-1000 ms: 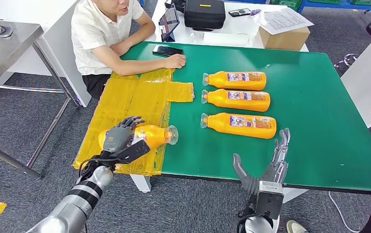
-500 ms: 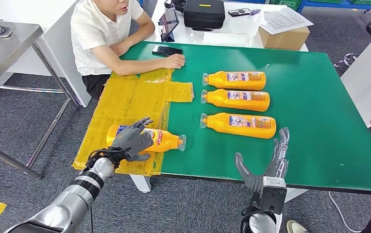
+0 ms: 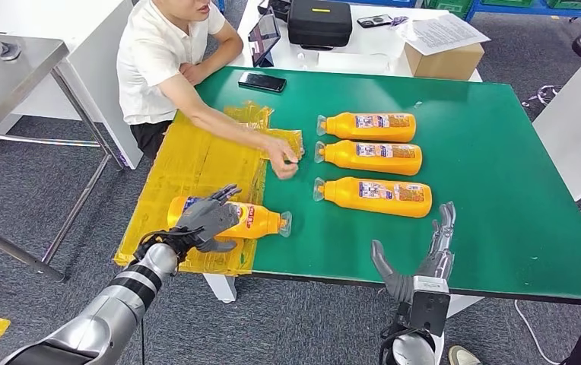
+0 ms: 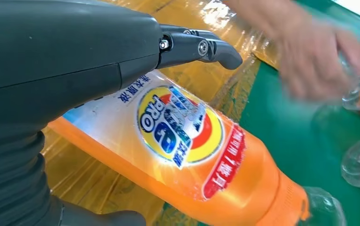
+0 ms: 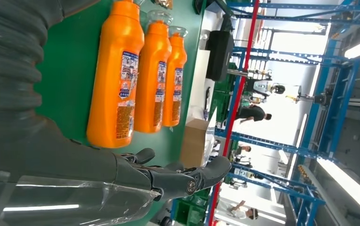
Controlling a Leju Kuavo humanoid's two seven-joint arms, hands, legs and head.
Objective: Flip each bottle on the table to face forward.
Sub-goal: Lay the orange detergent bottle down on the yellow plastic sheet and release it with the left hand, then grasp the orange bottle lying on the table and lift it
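Observation:
An orange bottle (image 3: 253, 220) lies on the yellow taped patch (image 3: 196, 160) near the table's front left, clear cap to the right. Its colourful front label (image 4: 183, 127) faces up. My left hand (image 3: 207, 219) lies over the bottle's base end with its fingers (image 4: 201, 47) spread and lifted off the label. Three more orange bottles (image 3: 369, 125) (image 3: 371, 157) (image 3: 376, 196) lie in a row mid-table, small-print labels (image 5: 126, 80) up. My right hand (image 3: 427, 255) hovers at the front edge, fingers apart and holding nothing.
A seated person reaches a hand (image 3: 282, 160) (image 4: 310, 52) toward the row's clear caps. A phone (image 3: 261, 81) lies at the green table's (image 3: 500, 167) back left. Behind stand a black case (image 3: 319, 21), a tablet (image 3: 265, 34) and a cardboard box (image 3: 446, 57).
My left hand rolled the bottle so its front label came up, then loosened its fingers. The person's hand moved from beside the phone toward the bottles' caps.

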